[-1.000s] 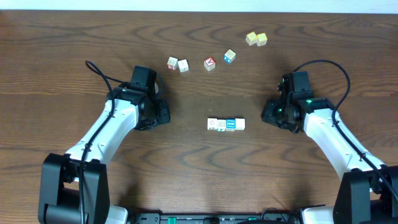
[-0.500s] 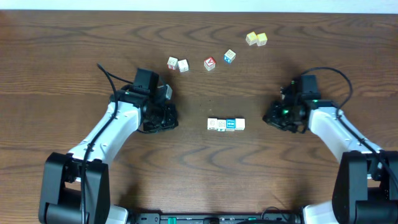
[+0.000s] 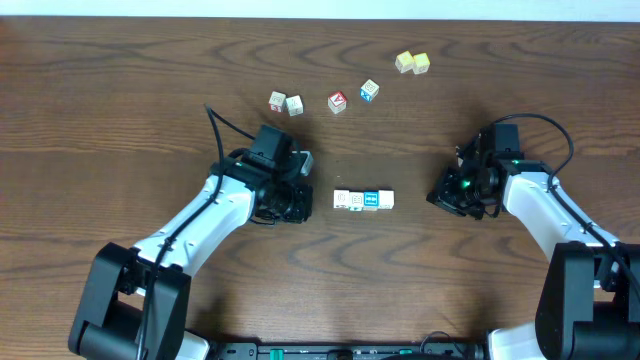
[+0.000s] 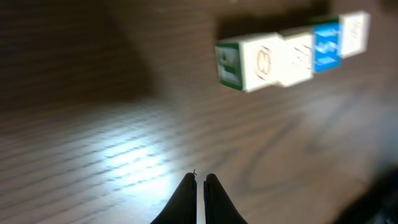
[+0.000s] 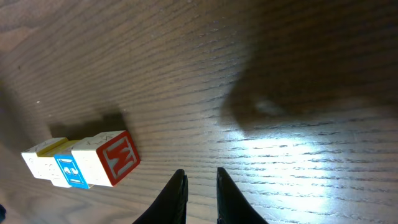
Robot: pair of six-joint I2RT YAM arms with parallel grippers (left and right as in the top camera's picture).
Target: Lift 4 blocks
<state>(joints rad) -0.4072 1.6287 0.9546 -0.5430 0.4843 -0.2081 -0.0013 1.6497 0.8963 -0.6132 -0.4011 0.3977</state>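
Four blocks [image 3: 363, 200] touching in one row at mid-table [image 3: 100, 90], left gripper [image 4: 200, 179] closed, empty, near its left end, right gripper [image 5: 200, 174] narrowly parted, empty, farther off the right end, loose cubes [image 3: 337, 101] well behind.

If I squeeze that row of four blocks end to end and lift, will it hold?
The row of blocks is four separate cubes abutting, so it may buckle mid-row unless pressed squarely. Flat faces shouldn't roll, though smooth printed sides might slip.
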